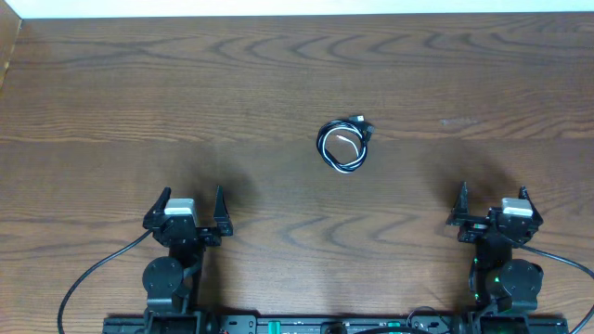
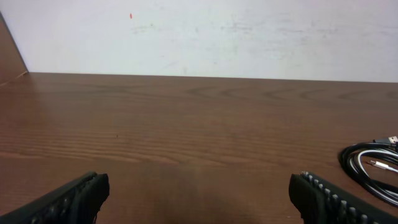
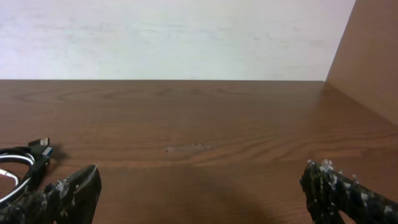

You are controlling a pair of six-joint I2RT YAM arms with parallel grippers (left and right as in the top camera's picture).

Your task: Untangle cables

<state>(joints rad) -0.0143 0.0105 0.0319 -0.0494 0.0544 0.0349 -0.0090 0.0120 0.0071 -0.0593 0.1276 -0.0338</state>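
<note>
The cables (image 1: 343, 145), a thin black one and a thin white one, lie coiled together in a small loop on the wooden table, near the middle. A plug end sticks out at the coil's upper right. The coil also shows at the right edge of the left wrist view (image 2: 372, 168) and at the left edge of the right wrist view (image 3: 22, 168). My left gripper (image 1: 192, 204) is open and empty at the near left. My right gripper (image 1: 493, 199) is open and empty at the near right. Both are well short of the coil.
The wooden table (image 1: 186, 93) runs to a pale wall at the back. A raised wooden side panel (image 3: 367, 56) stands at the right, and another at the far left (image 2: 9, 53). Thick black arm wires (image 1: 93, 278) trail near the arm bases.
</note>
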